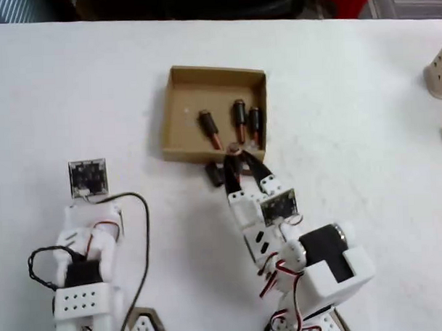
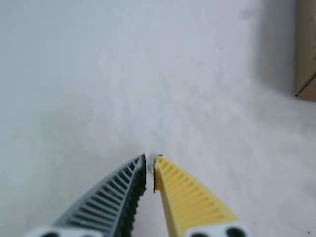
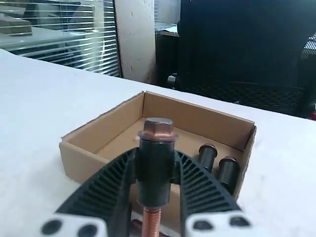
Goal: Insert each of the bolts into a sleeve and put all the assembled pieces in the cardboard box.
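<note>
White tabletop (image 1: pixel 349 96), window blinds (image 3: pixel 59 44) behind. The right gripper (image 3: pixel 155 168) clamps a black sleeve (image 3: pixel 154 185) with its copper bolt (image 3: pixel 158 129) seated, cardboard box (image 3: pixel 94 137) just ahead of it, three finished pieces (image 1: pixel 238 115) inside. Judged step: boxing this piece; next it must clear the near wall, then release. Left gripper (image 2: pixel 149 170) sits pinched together, empty, box well aside — no legible print.

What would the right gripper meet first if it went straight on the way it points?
Most likely the near wall of the cardboard box, just ahead of the right gripper and its sleeved bolt; whether it would clear the rim is unclear.
</note>
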Motion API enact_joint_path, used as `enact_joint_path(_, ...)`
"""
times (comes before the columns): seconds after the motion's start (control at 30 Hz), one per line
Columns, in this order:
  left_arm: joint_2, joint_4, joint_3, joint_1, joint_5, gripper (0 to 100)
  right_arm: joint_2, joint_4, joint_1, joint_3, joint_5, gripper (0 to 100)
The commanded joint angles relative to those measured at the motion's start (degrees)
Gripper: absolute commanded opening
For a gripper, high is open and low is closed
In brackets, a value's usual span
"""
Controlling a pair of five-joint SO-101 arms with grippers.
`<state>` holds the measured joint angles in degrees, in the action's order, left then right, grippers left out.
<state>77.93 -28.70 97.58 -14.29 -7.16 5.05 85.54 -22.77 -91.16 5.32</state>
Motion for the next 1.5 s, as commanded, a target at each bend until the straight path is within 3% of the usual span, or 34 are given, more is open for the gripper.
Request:
enact_joint_path(0.0, 0.8, -0.5, -0.4, -0.3, 0.8, 6, -8.7, -9.3, 1.7, 3.3, 0.9, 1.6)
enact_joint_path(0.33, 0.8, -7.0, -2.4, -0.3, 1.1, 6, -32.5, -52.2, 2.2, 15.6, 0.8, 1.6)
enact_joint_path(0.57, 0.8, -7.8, -2.7, -0.3, 1.1, 6, -31.0, -79.8, 2.2, 35.5, 0.8, 1.7)
enact_joint_path(0.67, 0.8, -10.4, -3.0, -0.3, 2.0, 7, -26.4, -86.6, 2.2, 44.2, 0.8, 1.7)
enact_joint_path(0.83, 0.8, -12.4, -2.5, -0.1, 12.7, 7, -15.4, -94.4, 2.2, 58.5, 1.1, 1.7)
enact_joint_path(1.2, 0.8, -12.3, -2.5, 0.9, 12.9, 7, 13.8, -112.6, 3.6, 89.8, 1.1, 2.2)
enact_joint_path(1.47, 0.8, -12.0, -2.5, 0.9, 12.9, 7, 24.8, -126.3, 5.4, 104.0, 1.1, 14.9)
